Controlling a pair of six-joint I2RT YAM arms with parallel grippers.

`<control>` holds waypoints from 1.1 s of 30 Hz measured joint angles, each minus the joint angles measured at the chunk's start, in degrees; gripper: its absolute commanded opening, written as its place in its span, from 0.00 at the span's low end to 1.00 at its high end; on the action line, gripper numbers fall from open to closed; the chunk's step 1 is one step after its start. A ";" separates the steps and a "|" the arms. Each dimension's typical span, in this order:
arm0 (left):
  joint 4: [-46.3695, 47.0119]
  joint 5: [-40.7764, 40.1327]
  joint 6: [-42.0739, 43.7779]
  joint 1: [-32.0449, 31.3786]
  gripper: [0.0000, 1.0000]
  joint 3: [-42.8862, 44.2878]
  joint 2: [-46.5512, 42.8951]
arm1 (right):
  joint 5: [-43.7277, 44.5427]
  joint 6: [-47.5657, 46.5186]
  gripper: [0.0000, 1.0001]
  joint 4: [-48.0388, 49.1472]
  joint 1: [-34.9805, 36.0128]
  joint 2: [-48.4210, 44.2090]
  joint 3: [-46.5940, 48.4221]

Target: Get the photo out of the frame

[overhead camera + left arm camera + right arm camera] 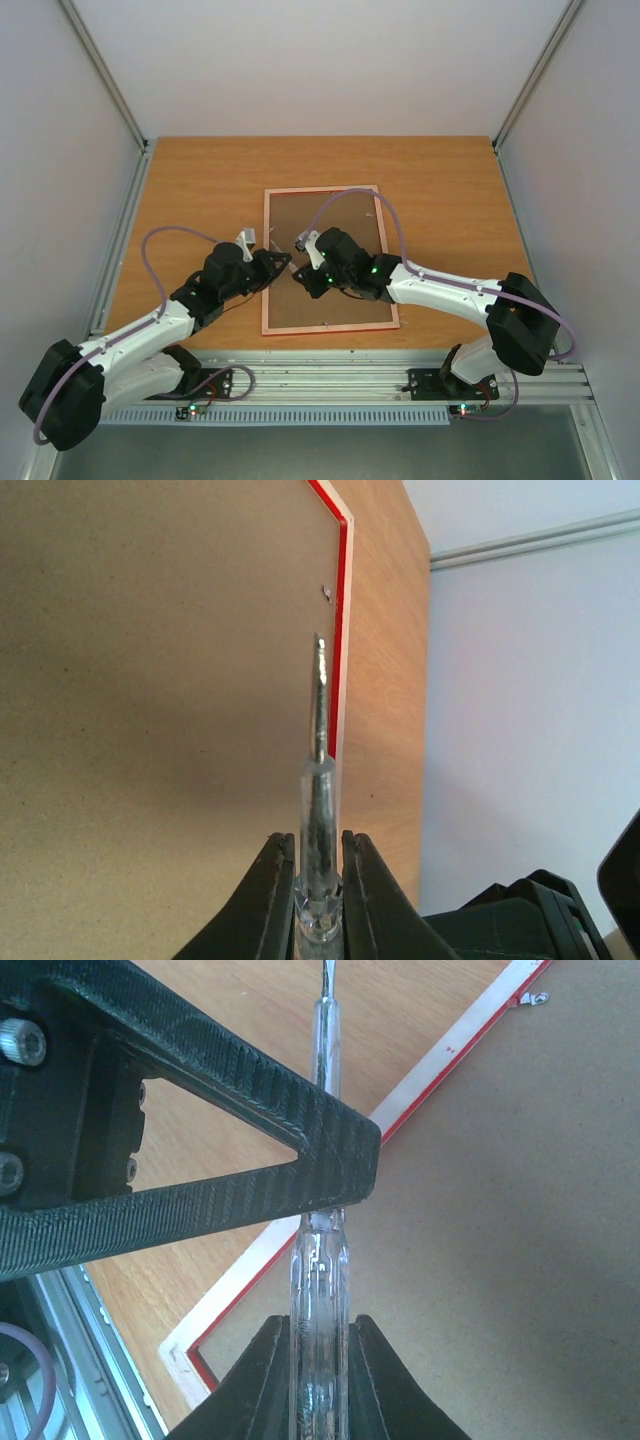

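We start at the left end effector. Its two black fingers press against the clear plastic handle of a slim steel-shafted screwdriver, so we read it as closed on the tool, blade pointing away from the wrist. The right end effector is likewise closed on the thick end of what looks to us like the same handle — one ribbed left finger crosses the tool just ahead of the right grip. Two grips on one tool suggest a hand-over or a re-seating in mid-air, probably so one arm ends up with a firmer, better-aligned hold for prying. Below them the thin bright red rectangular frame lies face down on the orange wood-grain bench. Its plain brown fibreboard backing is turned up, which makes sense because the back is where it opens. A small metal retaining tab sits at the board's edge just inside the red rim; in the left wrist view the blade tip lies near it, touching nothing we can make out. The sunset photo is hidden from us — we judge it to be inside, under the backing. The task therefore looks to be at an early stage, with tabs to turn and the board to lift first.
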 measured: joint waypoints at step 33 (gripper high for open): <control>-17.62 -6.88 2.14 1.70 0.44 0.83 -10.58 | 0.92 -4.66 0.01 -9.11 0.17 2.10 4.20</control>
